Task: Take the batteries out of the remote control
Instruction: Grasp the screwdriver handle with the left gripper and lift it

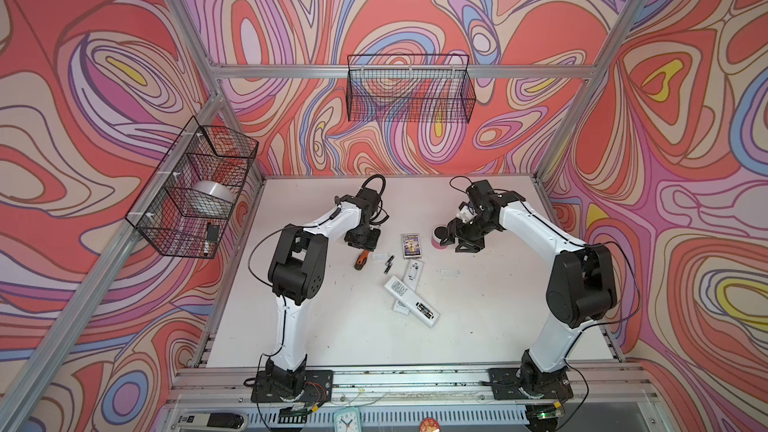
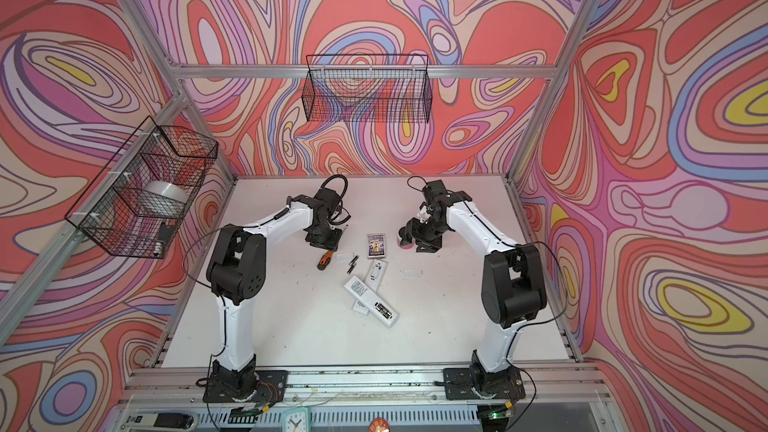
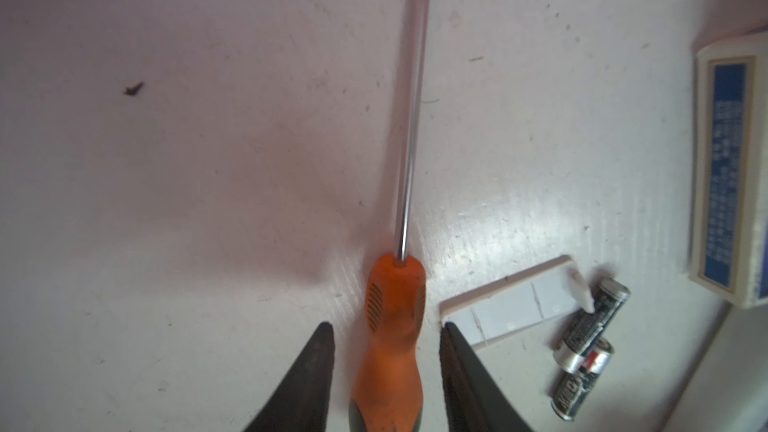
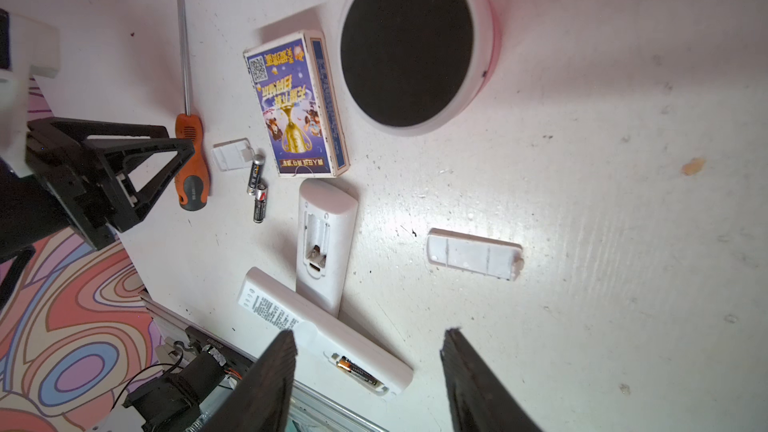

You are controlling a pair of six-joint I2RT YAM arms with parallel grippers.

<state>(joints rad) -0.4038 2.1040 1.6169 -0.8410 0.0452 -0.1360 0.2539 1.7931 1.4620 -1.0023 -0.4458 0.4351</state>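
Two white remote controls lie crossed mid-table, backs up. The near remote (image 1: 411,302) (image 4: 332,342) still holds batteries (image 4: 359,371) in its uncovered bay. The far remote (image 1: 414,269) (image 4: 324,243) has an empty bay. Two loose batteries (image 1: 388,264) (image 3: 590,347) (image 4: 257,184) lie beside an orange-handled screwdriver (image 1: 360,261) (image 3: 392,326). My left gripper (image 3: 386,326) (image 1: 363,248) straddles the screwdriver's handle, open, with a gap on each side. My right gripper (image 4: 370,336) (image 1: 455,238) hangs open and empty above the table, right of the remotes.
Two white battery covers lie loose on the table, one (image 4: 230,155) by the screwdriver, the other (image 4: 473,259) right of the remotes. A blue card box (image 1: 410,245) and a round pink tub with a black top (image 1: 438,238) stand behind the remotes. Wire baskets hang on the walls.
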